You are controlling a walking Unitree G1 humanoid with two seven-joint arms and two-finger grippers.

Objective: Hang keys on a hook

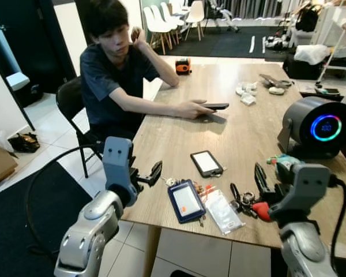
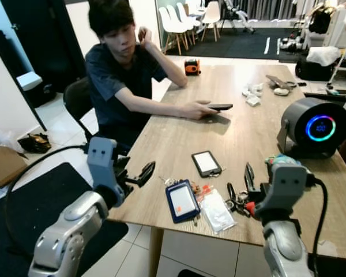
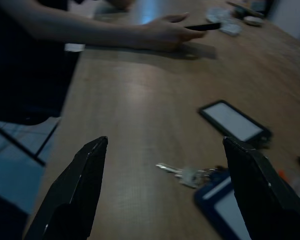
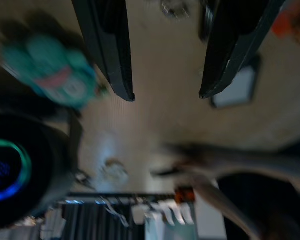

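Both arms raised at the table's (image 1: 179, 144) near edge: left gripper (image 1: 153, 174) spread, level, beside keys (image 1: 174, 182); right gripper (image 1: 247, 187) spread above another bunch (image 1: 245, 203).

On the table (image 1: 179, 124) before me, the badge holder (image 1: 186, 201) lies between the bunches of keys (image 1: 246, 202), the phone (image 1: 206, 163) behind both. A speaker (image 1: 316, 126) stands far right; a person (image 1: 116, 75) sits left.
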